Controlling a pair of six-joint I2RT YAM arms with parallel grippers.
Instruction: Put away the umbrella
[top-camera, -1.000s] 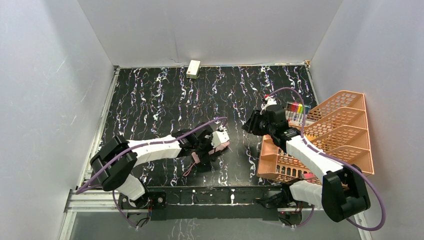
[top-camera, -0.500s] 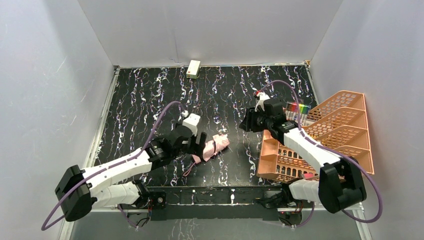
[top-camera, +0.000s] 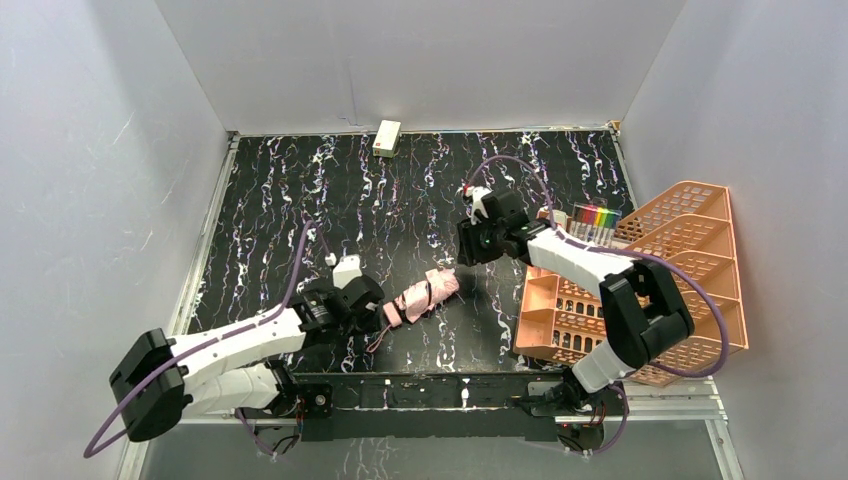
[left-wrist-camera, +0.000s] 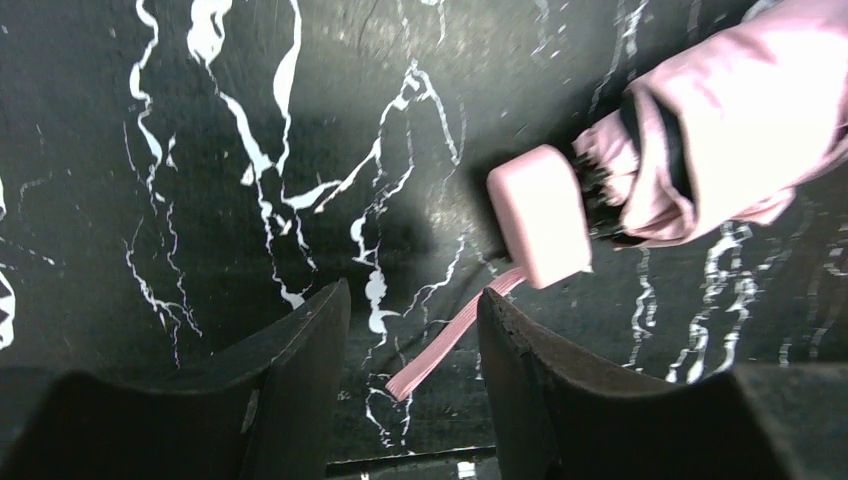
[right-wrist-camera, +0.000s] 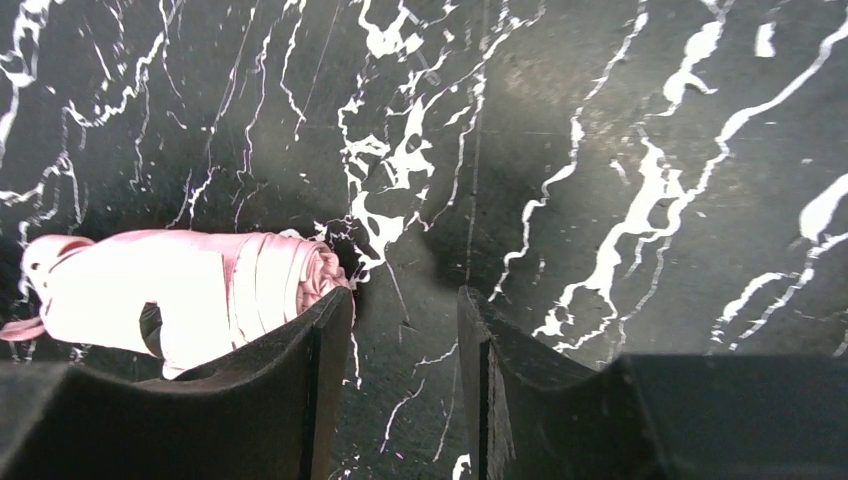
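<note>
The folded pink umbrella (top-camera: 428, 293) lies on the black marbled table, its stubby handle (top-camera: 392, 313) pointing toward the left arm. In the left wrist view the handle (left-wrist-camera: 540, 215) and bunched fabric (left-wrist-camera: 720, 140) lie ahead to the right. The pink strap (left-wrist-camera: 440, 345) trails on the table between my left gripper's (left-wrist-camera: 412, 300) open jaws, untouched. This left gripper (top-camera: 372, 303) sits just left of the handle. My right gripper (top-camera: 462, 250) hovers above the table beyond the umbrella's far tip. Its jaws (right-wrist-camera: 405, 298) are open and empty, with the umbrella (right-wrist-camera: 190, 290) off to their left.
An orange mesh organiser rack (top-camera: 650, 290) stands at the right, with coloured markers (top-camera: 595, 218) at its far end. A small cream box (top-camera: 387, 138) rests by the back wall. White walls enclose the table on three sides.
My left gripper has drawn back leftward off the umbrella, which stays on the table, and its jaws have narrowed. My right arm has swung left toward the umbrella's far tip.
</note>
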